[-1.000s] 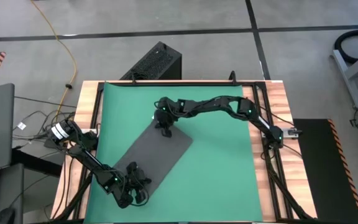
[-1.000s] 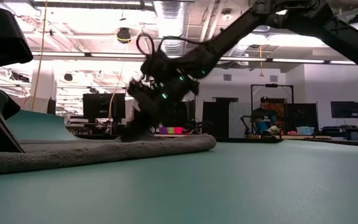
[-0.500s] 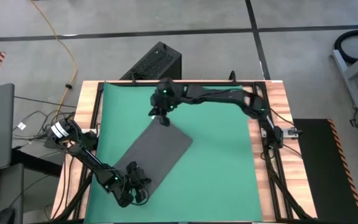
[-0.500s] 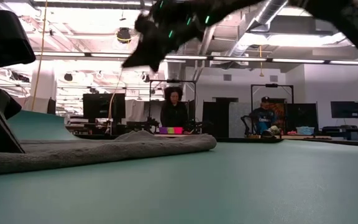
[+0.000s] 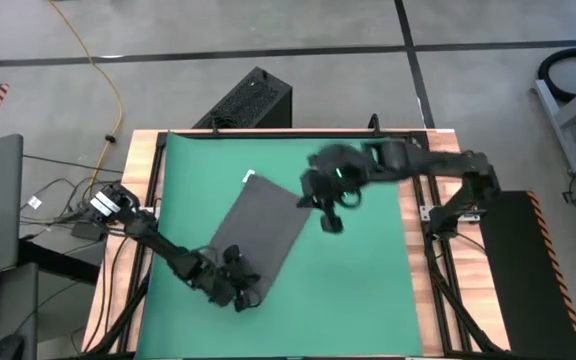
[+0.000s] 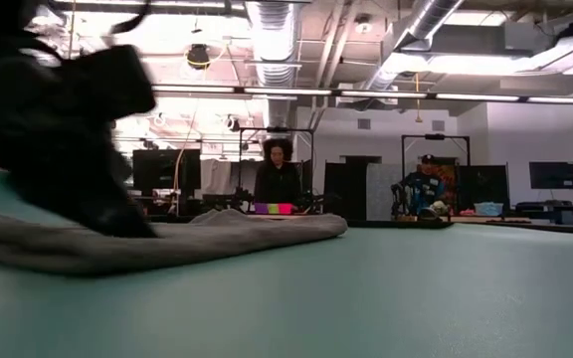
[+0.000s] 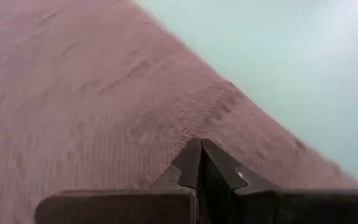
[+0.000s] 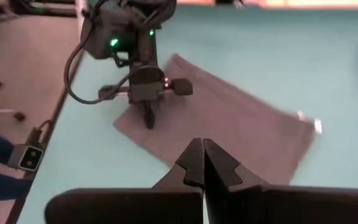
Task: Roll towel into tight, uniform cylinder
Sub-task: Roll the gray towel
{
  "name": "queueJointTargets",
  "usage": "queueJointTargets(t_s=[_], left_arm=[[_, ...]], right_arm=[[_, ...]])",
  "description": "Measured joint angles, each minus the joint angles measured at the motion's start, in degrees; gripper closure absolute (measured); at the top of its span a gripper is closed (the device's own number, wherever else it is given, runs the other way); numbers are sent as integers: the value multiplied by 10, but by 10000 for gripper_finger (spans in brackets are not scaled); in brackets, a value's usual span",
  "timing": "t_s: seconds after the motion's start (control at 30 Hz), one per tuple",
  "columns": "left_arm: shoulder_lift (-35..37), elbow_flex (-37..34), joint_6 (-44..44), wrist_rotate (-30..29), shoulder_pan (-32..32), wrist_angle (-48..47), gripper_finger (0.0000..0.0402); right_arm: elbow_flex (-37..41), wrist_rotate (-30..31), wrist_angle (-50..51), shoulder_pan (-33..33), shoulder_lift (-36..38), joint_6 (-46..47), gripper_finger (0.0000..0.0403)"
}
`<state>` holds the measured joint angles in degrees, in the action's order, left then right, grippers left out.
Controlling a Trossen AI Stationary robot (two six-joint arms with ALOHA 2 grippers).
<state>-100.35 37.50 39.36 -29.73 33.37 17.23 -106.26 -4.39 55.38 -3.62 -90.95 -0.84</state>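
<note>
Two end effectors closed | left (image 5: 245,296) on towel (image 5: 258,228) | right (image 5: 330,222) empty

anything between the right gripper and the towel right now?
Nothing. In the high view the right gripper hangs over the towel's right corner, with only air between. The right wrist view shows the towel beyond the fingertips.

Lab: monitors (image 6: 165,169), ceiling ducts (image 6: 275,40), seated people (image 6: 278,179).

The left gripper (image 6: 63,139) blurs, hiding the towel's (image 6: 167,239) near end.
</note>
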Motion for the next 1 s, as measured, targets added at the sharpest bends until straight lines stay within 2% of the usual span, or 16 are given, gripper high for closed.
queueJointTargets(t_s=[0.13,0.27,0.37,0.5,0.53,0.6,0.67,0.77,0.87,1.0], left_arm=[[-3,0,-141,89,-57,99,402],[-3,1,-224,167,-111,211,401],[-3,19,-219,209,-151,260,401],[13,64,-166,296,-182,251,401],[27,74,-160,300,-182,232,401],[70,100,-159,264,-175,134,401],[127,131,-156,187,-160,-33,402],[201,155,-137,102,-129,-223,401],[269,124,-93,48,-73,-261,401],[337,34,21,-43,28,-263,401]], right_arm=[[56,91,19,-92,46,117,388],[146,207,-8,-209,69,238,388],[222,307,-45,-297,85,331,388],[302,412,-109,-375,89,402,388],[319,428,-129,-381,83,408,388],[350,446,-170,-382,69,414,388],[382,453,-232,-374,53,411,388],[431,450,-384,-356,16,373,388],[462,427,-579,-334,-36,303,390],[464,357,-783,-298,-128,247,390]])
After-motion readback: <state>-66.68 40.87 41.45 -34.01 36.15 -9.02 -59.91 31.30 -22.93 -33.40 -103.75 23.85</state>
